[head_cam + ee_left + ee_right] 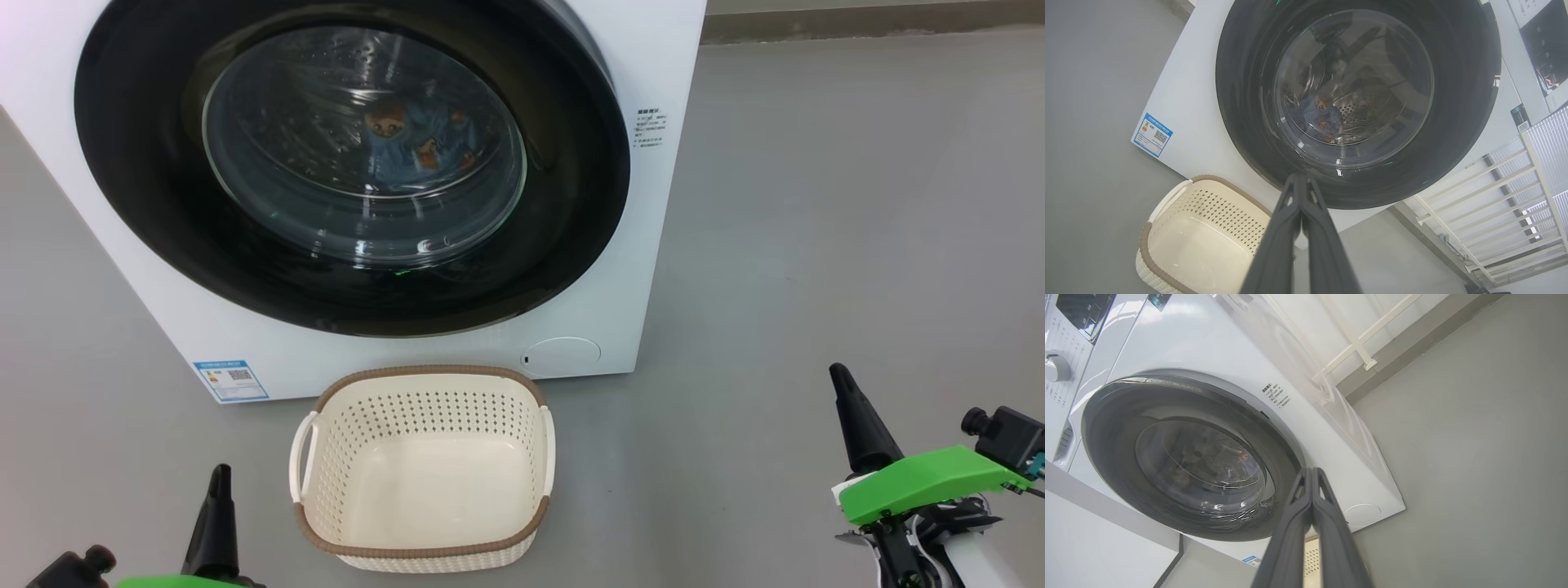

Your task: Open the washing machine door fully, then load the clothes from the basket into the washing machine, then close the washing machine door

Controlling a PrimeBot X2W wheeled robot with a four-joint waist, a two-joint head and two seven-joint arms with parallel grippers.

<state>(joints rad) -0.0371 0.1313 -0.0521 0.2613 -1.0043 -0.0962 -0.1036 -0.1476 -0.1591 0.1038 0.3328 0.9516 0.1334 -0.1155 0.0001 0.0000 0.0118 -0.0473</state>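
The white washing machine (669, 245) (1188, 94) (1208, 339) stands ahead with its round black washing machine door (147, 204) (1241, 81) (1110, 428) lying flat against the front. Behind the glass window, blue clothes (416, 135) (1316, 116) with orange-brown figures lie in the drum. The cream basket (424, 408) (1208, 204) sits on the floor before the machine with nothing in it. My left gripper (219, 482) (1300, 179) hovers shut at the basket's left. My right gripper (841, 384) (1311, 473) is shut too, well right of the basket, holding nothing.
Grey floor (857, 204) spreads to the right of the machine. A blue label sticker (231, 380) marks the machine's lower left corner. A white railing (1502, 196) stands beside the machine, and a skirting strip (857, 20) runs along the far wall.
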